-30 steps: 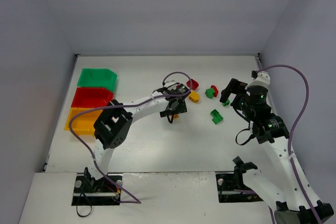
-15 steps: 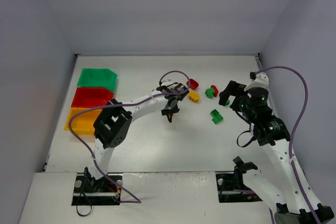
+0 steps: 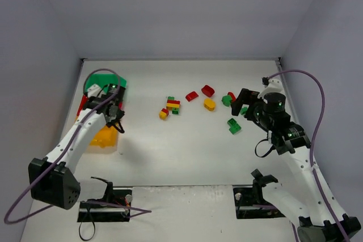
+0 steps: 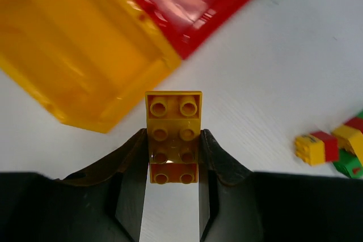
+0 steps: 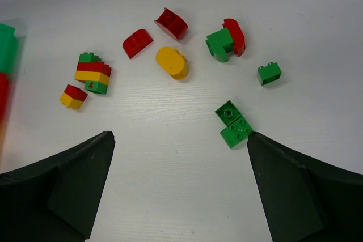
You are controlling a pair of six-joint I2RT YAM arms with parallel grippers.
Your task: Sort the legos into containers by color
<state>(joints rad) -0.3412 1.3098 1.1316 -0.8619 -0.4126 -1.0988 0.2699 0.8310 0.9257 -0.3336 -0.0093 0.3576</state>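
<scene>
I read three containers [image 3: 101,83] in a row, front to back, along the left edge of the table [image 3: 187,151]. The legos [image 3: 209,104] lie scattered centre to right.

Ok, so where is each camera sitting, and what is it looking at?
Top external: high behind the arms, looking down on the table, the yellow bin and loose legos; both arms show.
Left wrist: on the left gripper, looking down at its yellow brick by the bin; both fingers show.
Right wrist: on the open right gripper, looking down at the loose legos; both fingers show.
Shared: all three see the small yellow-red brick.
</scene>
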